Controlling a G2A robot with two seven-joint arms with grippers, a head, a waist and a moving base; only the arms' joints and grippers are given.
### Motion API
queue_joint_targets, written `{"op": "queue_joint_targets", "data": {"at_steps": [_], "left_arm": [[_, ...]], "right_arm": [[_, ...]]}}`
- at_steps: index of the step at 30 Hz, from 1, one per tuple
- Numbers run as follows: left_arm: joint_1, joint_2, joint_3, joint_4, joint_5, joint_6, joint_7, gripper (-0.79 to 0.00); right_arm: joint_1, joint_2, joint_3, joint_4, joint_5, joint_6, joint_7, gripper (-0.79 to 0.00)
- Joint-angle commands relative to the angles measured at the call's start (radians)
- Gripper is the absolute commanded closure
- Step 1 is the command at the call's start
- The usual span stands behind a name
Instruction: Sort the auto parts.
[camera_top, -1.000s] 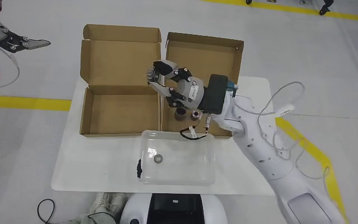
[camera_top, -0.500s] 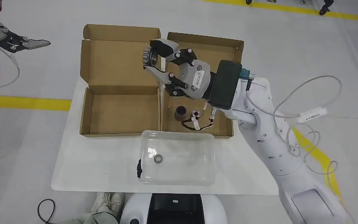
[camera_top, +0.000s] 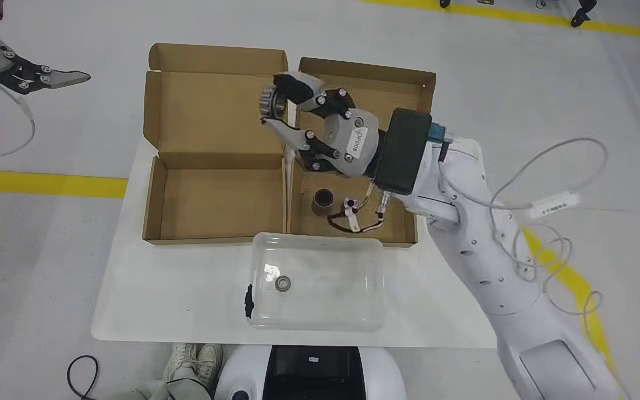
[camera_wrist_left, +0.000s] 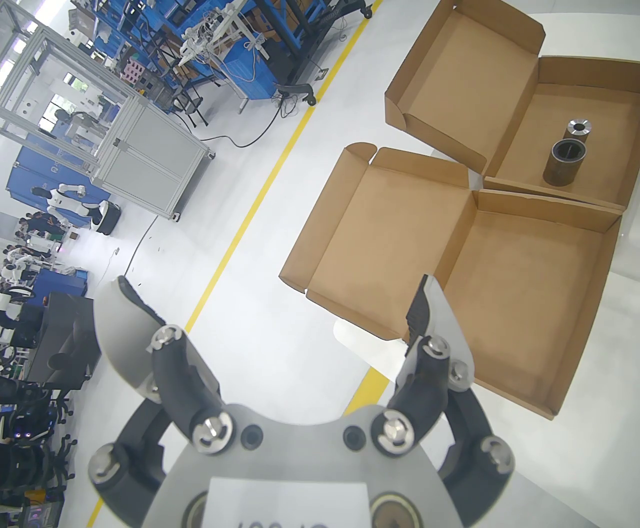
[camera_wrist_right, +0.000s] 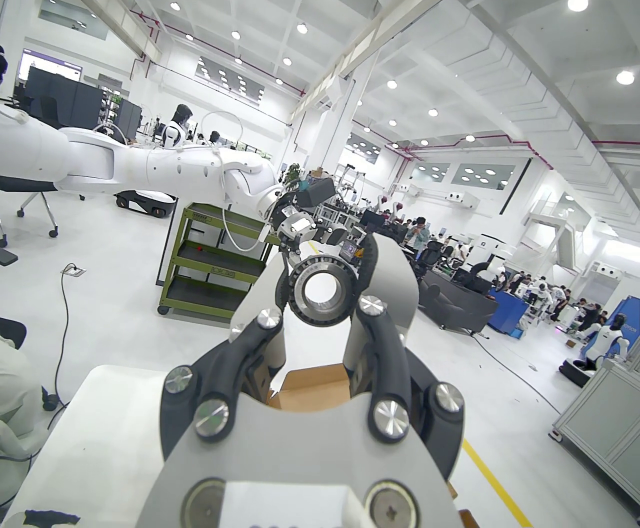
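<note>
Aloft over boxes (camera_top: 215, 205) on white table (camera_top: 130, 300), right hand (camera_wrist_right: 324, 292) clamps bearing (camera_wrist_right: 320, 264); left hand (camera_wrist_left: 272, 300) spread.

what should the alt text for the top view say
The right gripper holds a bearing above the backs of two open cardboard boxes on a white table. The right box holds a dark sleeve, beside the left box. In front, a clear tray holds a small ring.
</note>
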Motion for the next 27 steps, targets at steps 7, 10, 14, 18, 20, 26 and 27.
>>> {"op": "queue_joint_targets", "data": {"at_steps": [7, 10, 14, 18, 20, 26, 27], "left_arm": [[0.000, 0.000, 0.000, 0.000, 0.000, 0.000, 0.000, -0.785], [0.000, 0.000, 0.000, 0.000, 0.000, 0.000, 0.000, -0.785], [0.000, 0.000, 0.000, 0.000, 0.000, 0.000, 0.000, -0.785], [0.000, 0.000, 0.000, 0.000, 0.000, 0.000, 0.000, -0.785], [0.000, 0.000, 0.000, 0.000, 0.000, 0.000, 0.000, -0.785], [0.000, 0.000, 0.000, 0.000, 0.000, 0.000, 0.000, -0.785], [0.000, 0.000, 0.000, 0.000, 0.000, 0.000, 0.000, -0.785]], "right_arm": [[-0.045, 0.000, -0.035, 0.021, -0.022, -0.015, 0.081, 0.000], [-0.058, -0.003, -0.055, 0.056, -0.013, -0.023, 0.102, 0.000], [-0.065, -0.009, -0.083, 0.124, -0.002, -0.029, 0.114, 0.000], [-0.060, -0.020, -0.130, 0.171, -0.019, -0.031, 0.145, 0.000], [-0.049, -0.028, -0.158, 0.206, -0.022, -0.031, 0.165, 0.000], [0.000, -0.065, -0.255, 0.340, -0.013, -0.005, 0.236, 0.000], [0.013, -0.073, -0.273, 0.367, -0.011, -0.004, 0.251, 0.000]]}}
